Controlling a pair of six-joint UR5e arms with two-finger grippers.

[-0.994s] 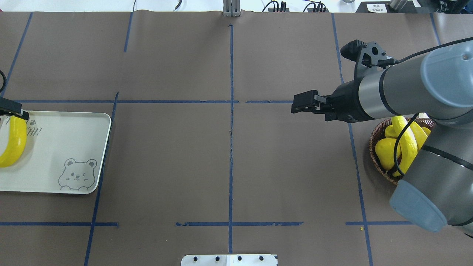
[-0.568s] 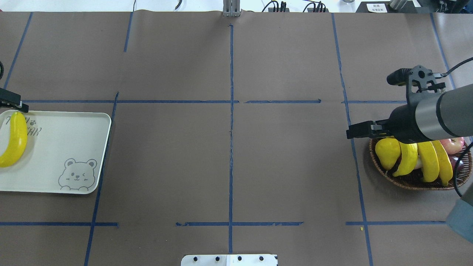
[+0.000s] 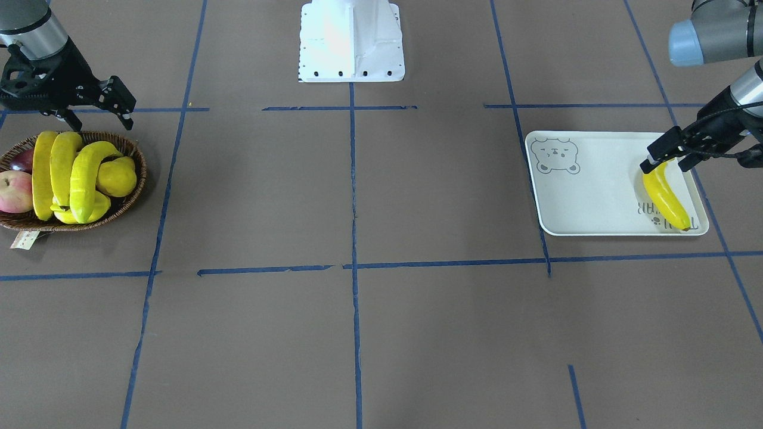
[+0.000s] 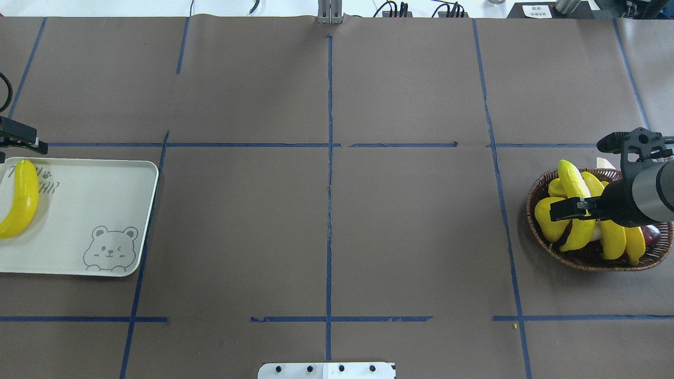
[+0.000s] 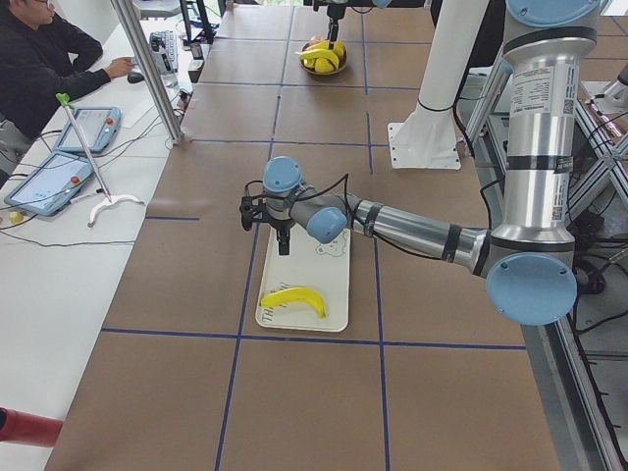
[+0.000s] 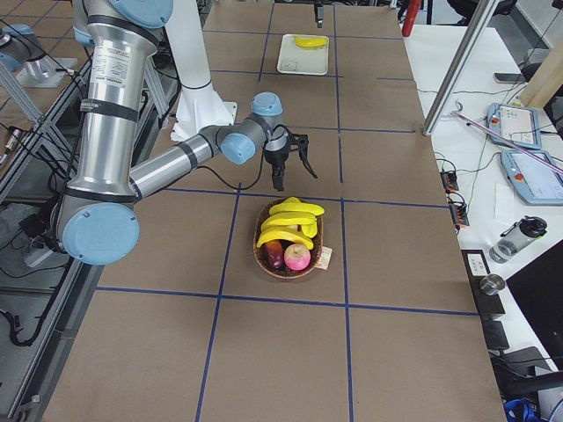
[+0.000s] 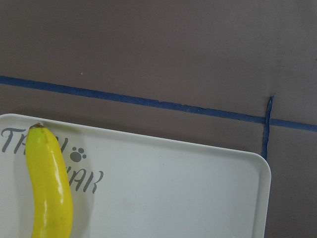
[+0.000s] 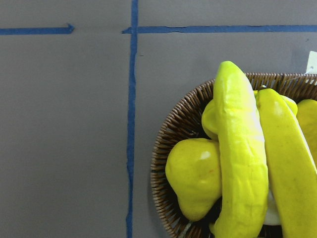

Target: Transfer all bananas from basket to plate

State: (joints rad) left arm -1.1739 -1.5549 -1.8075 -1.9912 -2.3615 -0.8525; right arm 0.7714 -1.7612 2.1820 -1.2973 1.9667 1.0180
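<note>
Brown paper table (image 4: 326,237), blue tape grid. Right claw (image 3: 100,119) up above the basket (image 8: 168,144), jaws apart, nothing held. Directly beneath: top banana (image 8: 242,148) riding on the pile, long axis running near-to-far across the table's depth, crossways to the forearm's reach-in line. Stubby pear (image 8: 193,178) tucked against that banana on the table-centre side; two more bananas (image 4: 613,239) parallel on the other side. Likely a straight drop with the jaws closing across the banana's width; jaw line versus that axis hard to read. Left claw (image 3: 664,156) well away, jaws apart, empty, above one end of the lone banana (image 3: 664,199) lying on the plate (image 3: 590,190). Right arm clearly nearer the basket.
</note>
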